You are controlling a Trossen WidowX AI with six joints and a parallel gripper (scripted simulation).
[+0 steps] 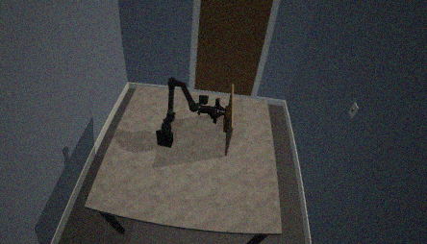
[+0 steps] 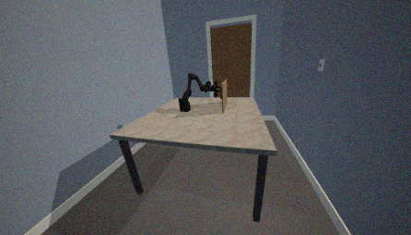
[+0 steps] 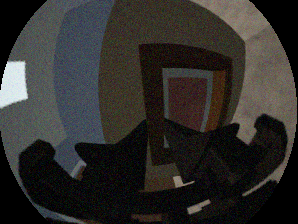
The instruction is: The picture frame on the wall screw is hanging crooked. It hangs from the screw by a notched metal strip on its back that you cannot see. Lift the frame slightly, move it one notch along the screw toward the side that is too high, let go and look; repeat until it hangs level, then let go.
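Observation:
The picture frame (image 3: 154, 90) has dark brown bars, a grey mat and a dull red picture. In the wrist view its long left-hand bar runs down between the fingers. My gripper (image 3: 154, 121) (image 1: 224, 111) (image 2: 219, 89) is shut on that bar, in front of the upright panel (image 3: 122, 65) (image 1: 230, 142) (image 2: 224, 103). The top view shows the frame (image 1: 226, 124) only as a thin brown strip against the panel. The screw and the notched strip are hidden. The frame's tilt cannot be told clearly, as the wrist view is strongly distorted and the top and exterior views are nearly edge-on.
The panel stands on the table (image 1: 192, 188) (image 2: 194, 132). The arm's base (image 1: 164, 138) (image 2: 184, 105) is on the table to the left of the panel. A brown door (image 1: 236, 35) (image 2: 231, 61) and blue walls are behind. A bright rectangle (image 3: 14, 83) shows at the wrist view's left edge.

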